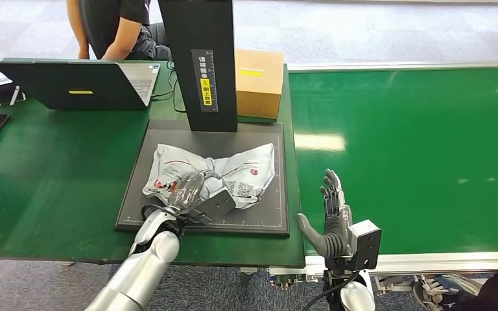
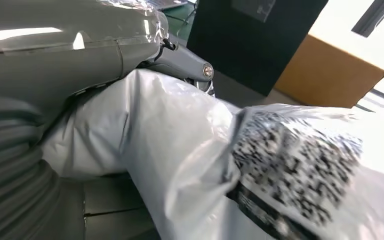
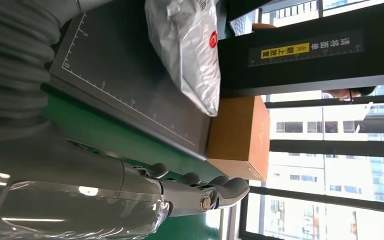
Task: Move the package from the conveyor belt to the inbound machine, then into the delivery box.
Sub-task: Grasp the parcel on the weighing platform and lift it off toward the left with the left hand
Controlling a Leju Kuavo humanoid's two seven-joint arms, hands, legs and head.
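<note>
Two hands: left hand (image 1: 191, 191) fingers (image 1: 198, 184) curled over and gripping grey package (image 1: 233, 170) on dark scanner plate (image 1: 269, 217); right hand (image 1: 331, 217) fingers spread, upright, holding nothing, above conveyor belt (image 1: 421, 155) edge. Cardboard box (image 1: 259, 81) behind, on counter (image 1: 52, 181).

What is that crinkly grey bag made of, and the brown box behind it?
The grey package looks like thin, shiny plastic film: it wrinkles, puckers and catches the light under the left hand gripping it. The brown box looks like matte cardboard, with flat sides, sharp edges and a plain tan surface. That's only by looks.
</note>
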